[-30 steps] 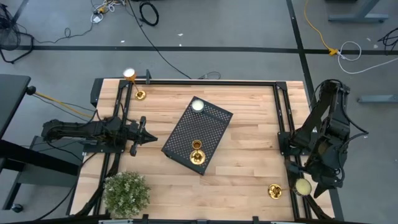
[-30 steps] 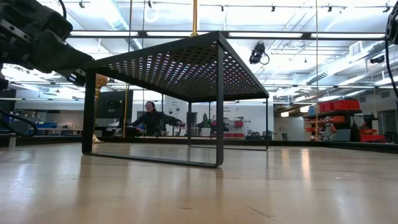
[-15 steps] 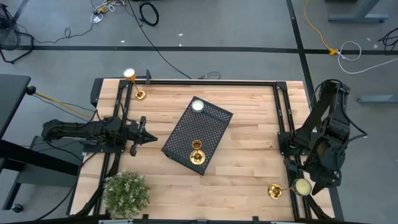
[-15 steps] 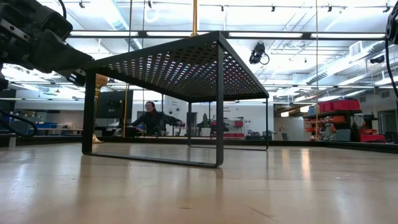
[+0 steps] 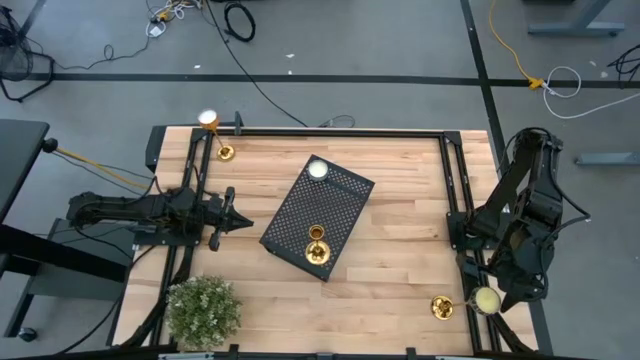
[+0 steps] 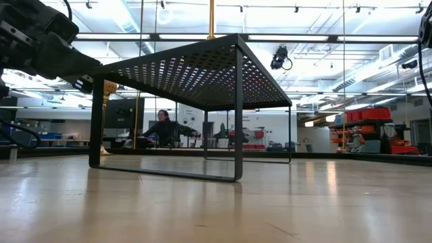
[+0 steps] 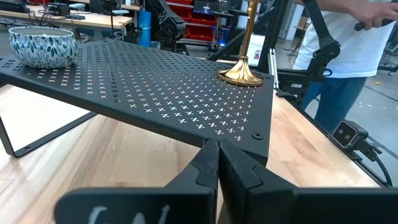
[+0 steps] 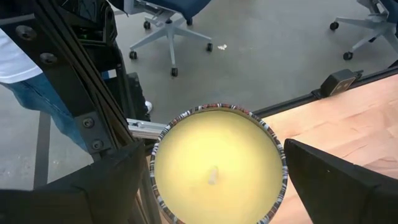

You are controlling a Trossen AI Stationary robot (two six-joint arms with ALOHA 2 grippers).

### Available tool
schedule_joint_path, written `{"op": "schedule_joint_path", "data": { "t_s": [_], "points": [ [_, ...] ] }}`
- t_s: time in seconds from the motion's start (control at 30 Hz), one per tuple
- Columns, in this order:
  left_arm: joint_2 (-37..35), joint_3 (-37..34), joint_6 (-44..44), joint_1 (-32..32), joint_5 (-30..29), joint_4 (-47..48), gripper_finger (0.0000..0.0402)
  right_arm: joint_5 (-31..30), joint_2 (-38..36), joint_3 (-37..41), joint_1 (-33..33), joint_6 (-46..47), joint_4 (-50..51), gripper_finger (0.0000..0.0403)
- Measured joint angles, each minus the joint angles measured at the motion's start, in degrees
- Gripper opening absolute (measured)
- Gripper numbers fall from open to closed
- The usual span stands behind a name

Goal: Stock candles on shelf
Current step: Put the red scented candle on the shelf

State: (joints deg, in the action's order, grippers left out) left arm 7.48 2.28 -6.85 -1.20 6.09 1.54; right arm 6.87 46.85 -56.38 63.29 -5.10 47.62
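Risk: right gripper (image 8: 211,180), fingers spread around the candle (image 8: 214,163) at the table's edge, could knock it off.

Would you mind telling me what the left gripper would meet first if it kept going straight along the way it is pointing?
Most likely the shelf: the shut left gripper points at its near black edge, roughly level with the perforated top. The gold candlestick stands farther along that top. Depth is hard to judge.

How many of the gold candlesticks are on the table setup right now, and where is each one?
3. One slim gold candlestick stands on the black perforated shelf, one at the table's far left corner, one at the near right edge.
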Motion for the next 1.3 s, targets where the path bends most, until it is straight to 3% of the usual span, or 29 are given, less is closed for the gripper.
{"op": "schedule_joint_path", "data": {
  "t_s": [0.57, 1.3],
  "points": [
    [-0.01, 0.00, 0.00, -0.01, 0.00, 0.00, 0.0014, 0.02, 0.00, 0.00, 0.00, 0.06, 0.07, 0.0320],
    [0.00, 0.00, 0.01, -0.01, 0.00, 0.00, 0.0014, 3.06, -0.05, -1.92, -0.02, 3.14, 0.47, 0.0316]
  ]
}}
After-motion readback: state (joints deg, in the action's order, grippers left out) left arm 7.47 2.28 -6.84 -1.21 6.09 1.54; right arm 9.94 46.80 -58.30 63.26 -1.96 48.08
